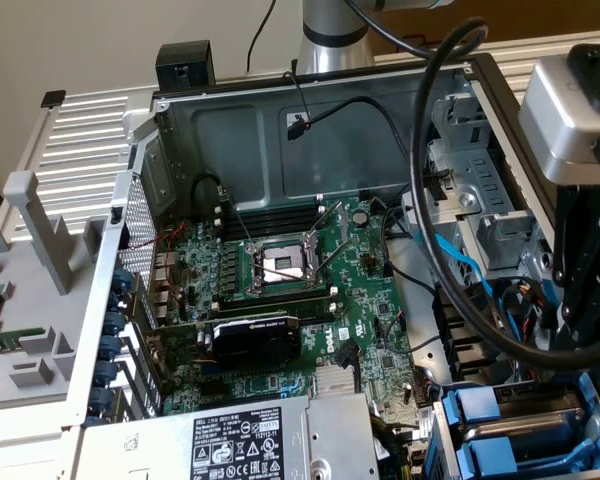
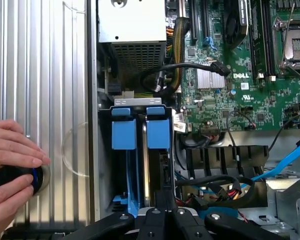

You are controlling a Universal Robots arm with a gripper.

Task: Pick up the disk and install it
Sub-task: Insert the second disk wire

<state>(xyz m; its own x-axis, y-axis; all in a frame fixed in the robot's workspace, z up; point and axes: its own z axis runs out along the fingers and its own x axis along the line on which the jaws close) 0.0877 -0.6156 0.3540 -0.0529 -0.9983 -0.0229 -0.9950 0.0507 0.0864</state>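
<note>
While the gripper (image 2: 163, 212) hangs over the drive cage (image 2: 138, 102) in a corner of the open computer case (image 1: 280, 130), its fingers (image 2: 151, 222) are clenched, with the tips drawn together in line with the edge of the disk (image 2: 158, 131). The disk stands on edge in the cage slot nearer the motherboard (image 2: 240, 85). Its blue carrier tab is level with that of a second blue-framed drive (image 2: 124, 131) just beside it, in the slot nearer the case wall. Whether the tips pinch the disk or merely meet its edge, I cannot tell.

Judging by how deep the disk sits, the step in hand looks like the seating end of the install rather than the pick-up. Any further move calls for a push kept square to the slot. It must also stay clear of the black cable loop (image 2: 215, 178) and the blue SATA lead (image 2: 285, 161) close by the cage.

The power supply (image 2: 132, 25) lies past the cage along the same case edge. On the ribbed worktop (image 2: 45, 75) outside the case wall, a person's hands (image 2: 12, 145) cup a small black round object (image 2: 17, 179) with a blue ring.
</note>
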